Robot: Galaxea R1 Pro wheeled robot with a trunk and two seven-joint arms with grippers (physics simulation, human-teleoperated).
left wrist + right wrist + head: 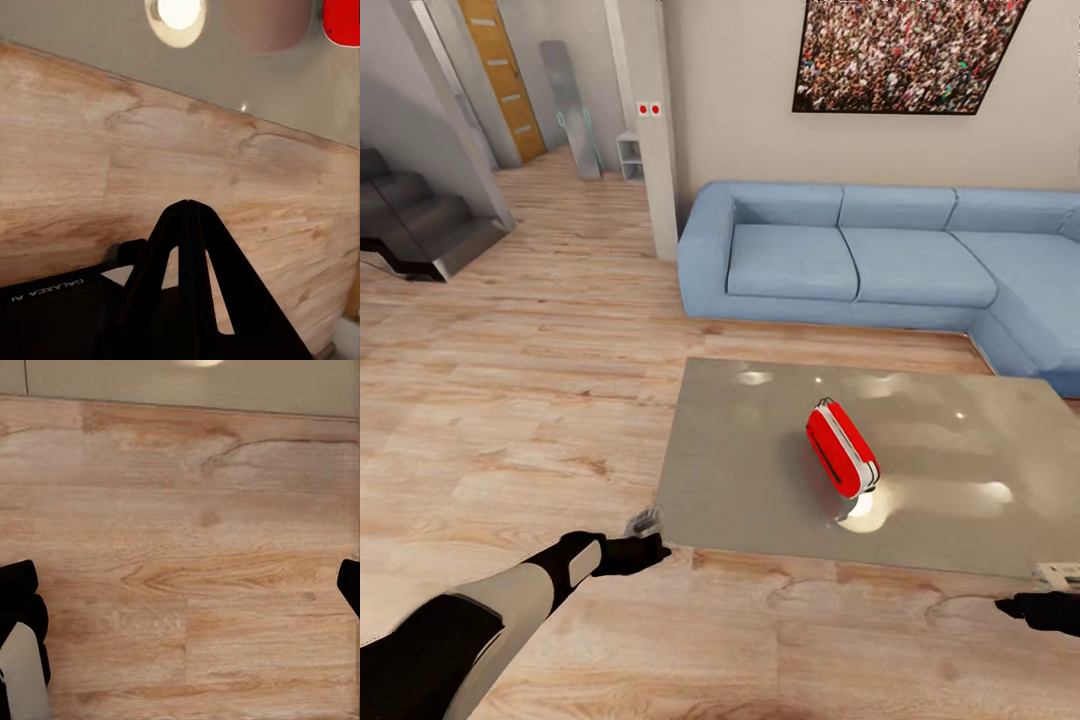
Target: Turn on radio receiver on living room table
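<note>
Radio receiver (842, 449) stands upright on its long narrow side near centre of table (760, 480), right of frame centre in head view, long axis running diagonally, red faces to the sides, white stripes along upper edge. Glossy grey top reflects ceiling lights. Blue sofa (860, 255) behind table, crowd picture (905, 52) upper right, stairs (415, 215) upper left. Left gripper (645, 525) lower left, at table's near corner over wood floor (510, 400); fingers (187, 247) pressed together to point. Right gripper (1057, 577) at lower right edge, apparently spread wide: fingers (21, 607) at opposite frame sides.
</note>
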